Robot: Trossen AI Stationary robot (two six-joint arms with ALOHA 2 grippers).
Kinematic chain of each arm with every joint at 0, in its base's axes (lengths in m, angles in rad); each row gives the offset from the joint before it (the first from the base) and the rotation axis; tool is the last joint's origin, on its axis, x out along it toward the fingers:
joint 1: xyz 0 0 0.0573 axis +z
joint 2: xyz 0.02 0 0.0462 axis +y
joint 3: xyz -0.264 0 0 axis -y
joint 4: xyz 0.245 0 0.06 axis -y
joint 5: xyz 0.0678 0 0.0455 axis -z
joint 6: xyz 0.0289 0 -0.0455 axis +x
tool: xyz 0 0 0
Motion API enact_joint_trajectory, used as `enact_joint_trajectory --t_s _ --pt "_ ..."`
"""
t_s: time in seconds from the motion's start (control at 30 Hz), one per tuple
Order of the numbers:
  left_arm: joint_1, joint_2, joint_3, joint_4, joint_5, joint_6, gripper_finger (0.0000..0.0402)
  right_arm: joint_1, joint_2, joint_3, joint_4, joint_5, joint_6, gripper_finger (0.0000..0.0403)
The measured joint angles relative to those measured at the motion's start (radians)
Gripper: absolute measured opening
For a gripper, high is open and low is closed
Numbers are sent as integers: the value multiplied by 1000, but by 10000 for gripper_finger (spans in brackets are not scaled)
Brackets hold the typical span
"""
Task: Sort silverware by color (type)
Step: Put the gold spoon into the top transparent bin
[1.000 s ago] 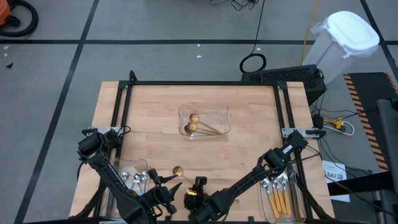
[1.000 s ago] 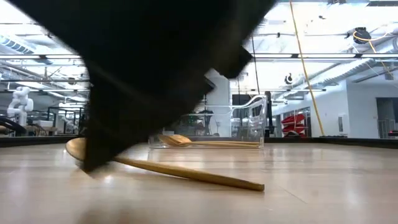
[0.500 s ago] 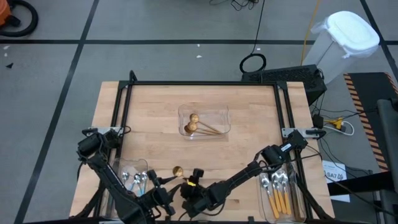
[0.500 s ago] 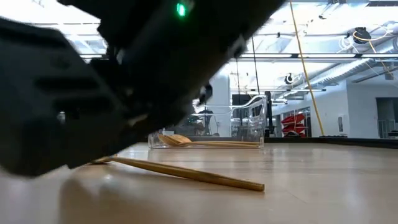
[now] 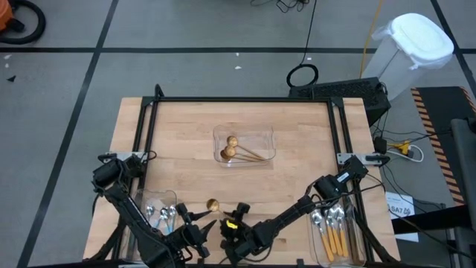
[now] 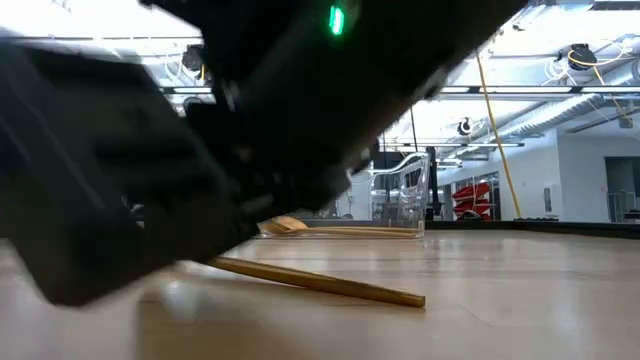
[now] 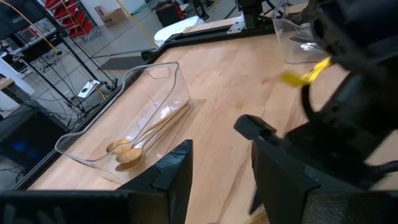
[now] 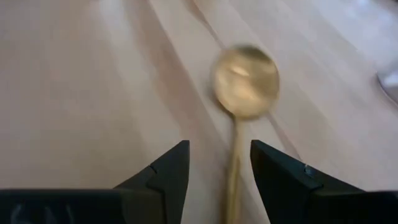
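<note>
Your right gripper [image 5: 227, 223] sits low at the near edge of the table [image 5: 186, 126], just near of a loose gold spoon [image 5: 213, 204] that lies on the bare wood. In the right wrist view its two dark fingers [image 8: 168, 171] stand apart with the spoon's handle running into the gap between them and the round bowl of the gold spoon [image 8: 245, 79] lying beyond the tips; you hold nothing yet. In the low view the handle of that spoon [image 6: 320, 283] stretches across the wood, flat on the table, while the arm's dark body fills most of the picture.

Your left gripper [image 5: 195, 223] waits just to the left of the right one, also at the near edge. Its fingers [image 7: 177, 177] are parted and empty in the left wrist view, and it looks out over the table toward the far tray.

That clear tray in the middle of the table [image 5: 244, 144] holds three gold spoons [image 5: 230, 147], bowls to the left, handles to the right.

At the near left, a second clear tray [image 5: 160, 208] holds silver-bowled spoons [image 5: 165, 216]; their handles are partly hidden under the left arm. At the near right, a third tray [image 5: 336, 227] holds spoons with orange handles [image 5: 332, 238], bowls pointing far.
</note>
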Motion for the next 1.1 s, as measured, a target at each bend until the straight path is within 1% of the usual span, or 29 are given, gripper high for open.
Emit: enact_joint_trajectory --t_s 0.1,0.2,0.3,0.53,0.7,0.73,0.83,0.9,1.1 --pt "1 0 0 0 0 -1 163 -10 7 -1 -30 -27 60 164" --pt "3 0 0 1 0 -2 163 -19 2 -39 23 -69 98 156" --pt "4 0 0 1 0 -4 163 -24 0 -73 70 -94 126 139" --pt "5 0 0 2 0 -4 163 -27 0 -159 163 -109 156 76" --pt "5 0 0 2 0 -4 163 -27 2 -220 186 -99 201 21" --pt "5 0 0 2 0 -4 163 -27 2 -228 190 -97 205 15" --pt "7 0 0 2 0 -4 163 -29 0 -253 220 -92 203 15" --pt "8 0 0 2 0 -5 163 -29 1 -265 246 -70 197 16" --pt "10 0 0 3 0 -6 163 -30 5 -274 323 13 96 14"
